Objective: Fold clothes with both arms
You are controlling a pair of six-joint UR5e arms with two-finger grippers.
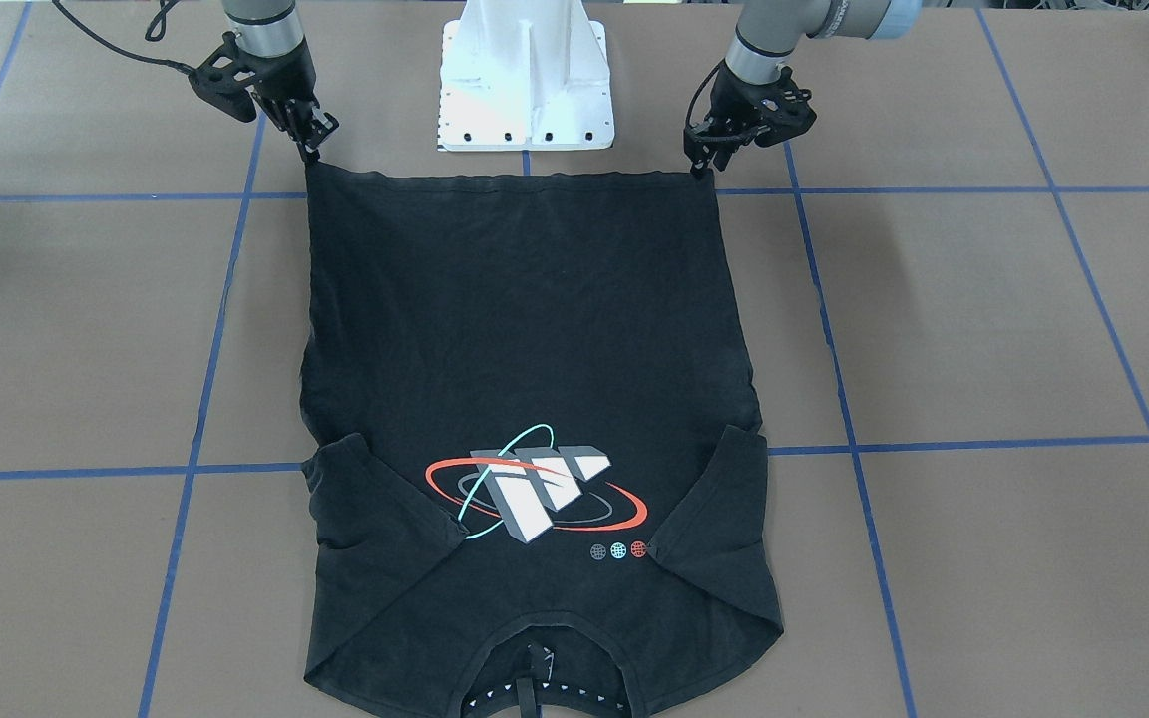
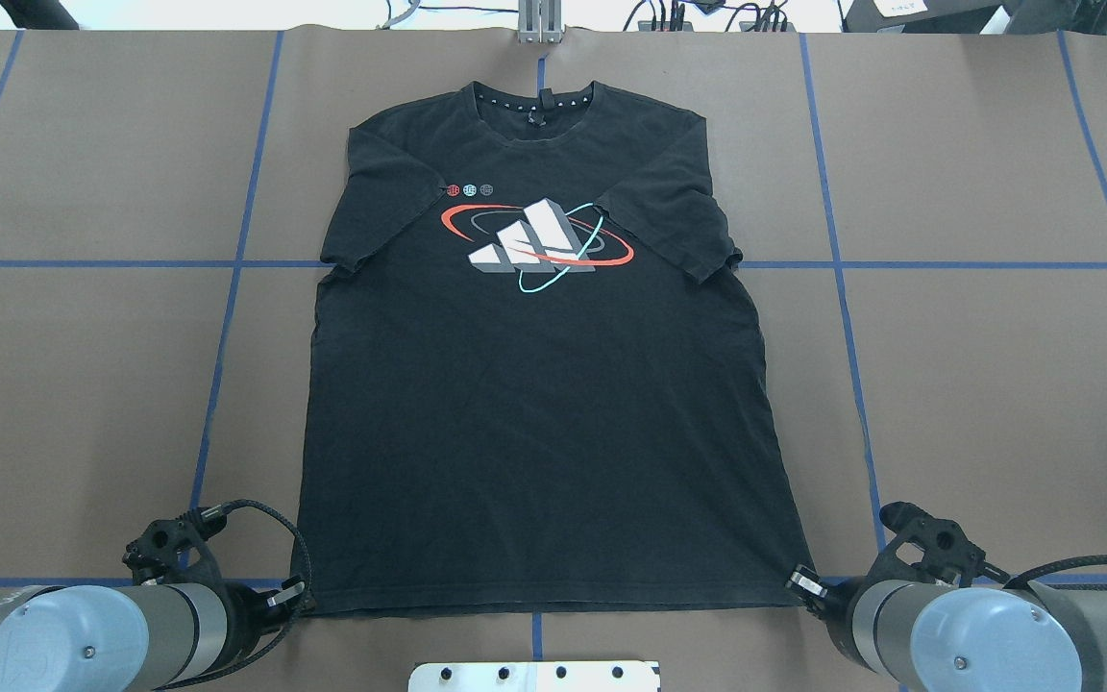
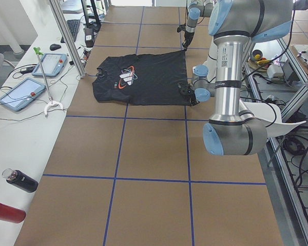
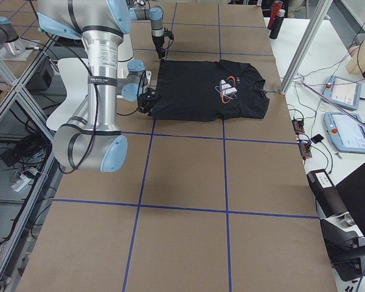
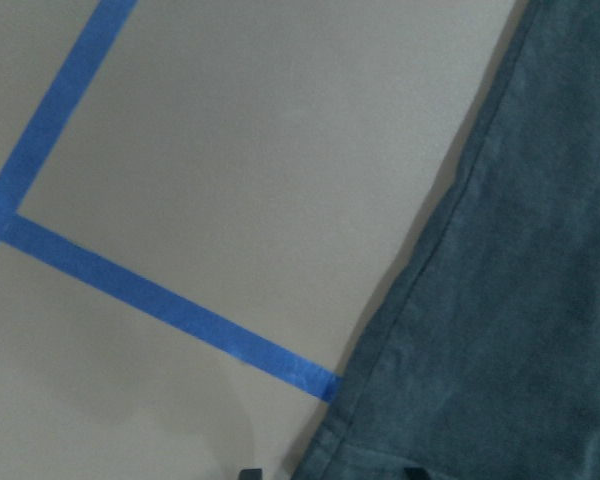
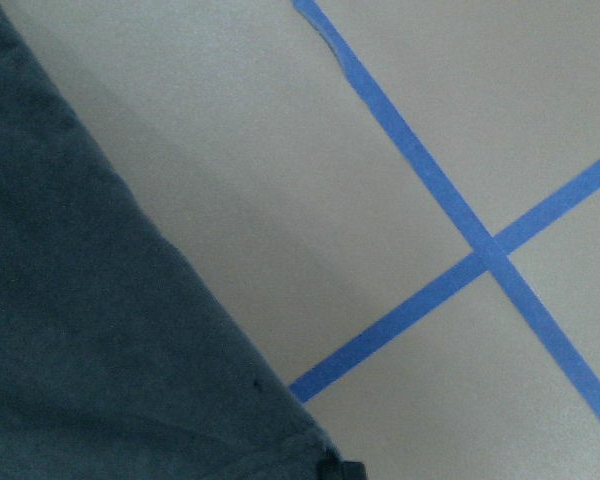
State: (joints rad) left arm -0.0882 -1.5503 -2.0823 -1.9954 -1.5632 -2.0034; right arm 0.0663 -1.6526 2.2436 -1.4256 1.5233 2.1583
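T-shirt (image 1: 535, 329): collar cut by the front-facing view's lower edge; left end effector (image 1: 700, 162) and right end effector (image 1: 312, 148): at hem corners, closure too small to judge; wrist views crop both to dark slivers at frame bottom.

Robotics lab: blue-taped grid table (image 3: 154, 148), teach pendants (image 3: 21, 94) on white side bench (image 3: 10, 146), aluminium framing (image 3: 68, 38).

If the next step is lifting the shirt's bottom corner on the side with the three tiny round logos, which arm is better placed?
Left, I'd say. The left gripper sits right at that hem corner of the T-shirt; the right gripper is at the opposite corner, across the whole hem.
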